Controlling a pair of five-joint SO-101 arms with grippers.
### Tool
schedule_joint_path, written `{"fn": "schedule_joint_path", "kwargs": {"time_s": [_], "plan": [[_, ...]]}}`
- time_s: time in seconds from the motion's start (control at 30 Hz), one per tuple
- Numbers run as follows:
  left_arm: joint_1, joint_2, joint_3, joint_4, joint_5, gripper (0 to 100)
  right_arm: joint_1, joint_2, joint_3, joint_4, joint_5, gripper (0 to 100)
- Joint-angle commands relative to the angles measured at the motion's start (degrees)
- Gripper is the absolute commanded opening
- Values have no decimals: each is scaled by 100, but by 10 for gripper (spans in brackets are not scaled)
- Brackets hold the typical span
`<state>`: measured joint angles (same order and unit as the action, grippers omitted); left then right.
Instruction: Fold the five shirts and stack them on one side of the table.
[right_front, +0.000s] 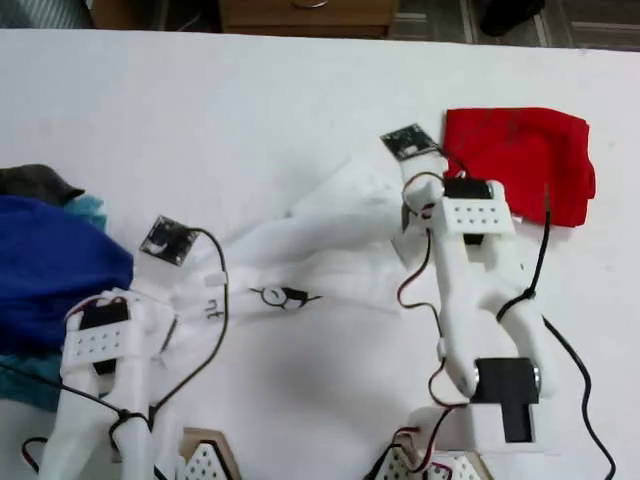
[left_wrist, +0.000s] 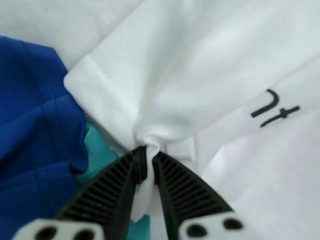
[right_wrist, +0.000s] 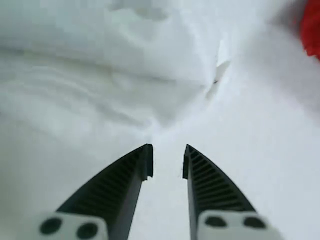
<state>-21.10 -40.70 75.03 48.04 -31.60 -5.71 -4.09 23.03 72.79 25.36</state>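
Up close, left end effector (left_wrist: 148, 160) pinches white shirt (left_wrist: 200, 75).

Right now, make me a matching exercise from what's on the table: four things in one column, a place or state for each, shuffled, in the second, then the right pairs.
Things
1. red shirt
2. white shirt
3. left claw
4. right claw

Place or state
A. open, holding nothing
B. folded in a neat block near one side of the table
C. shut on a pinch of white cloth
D. spread out, crumpled, in the middle

Pairs: 1-B, 2-D, 3-C, 4-A
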Motion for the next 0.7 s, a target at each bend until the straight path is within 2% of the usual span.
{"fn": "schedule_joint_path", "kwargs": {"time_s": [0.0, 0.2, 0.43, 0.67], "plan": [[-53, -70, 4, -62, 44, 26, -215, -338, -211, 303, 9, 112], [-53, -70, 4, -62, 44, 26, -259, -330, 70, -462, -26, 113], [-53, -70, 4, -62, 35, 26, -840, -330, 695, -927, -53, 114], [-53, -70, 4, -62, 44, 26, -822, -330, 738, -1042, -308, 183]]}}
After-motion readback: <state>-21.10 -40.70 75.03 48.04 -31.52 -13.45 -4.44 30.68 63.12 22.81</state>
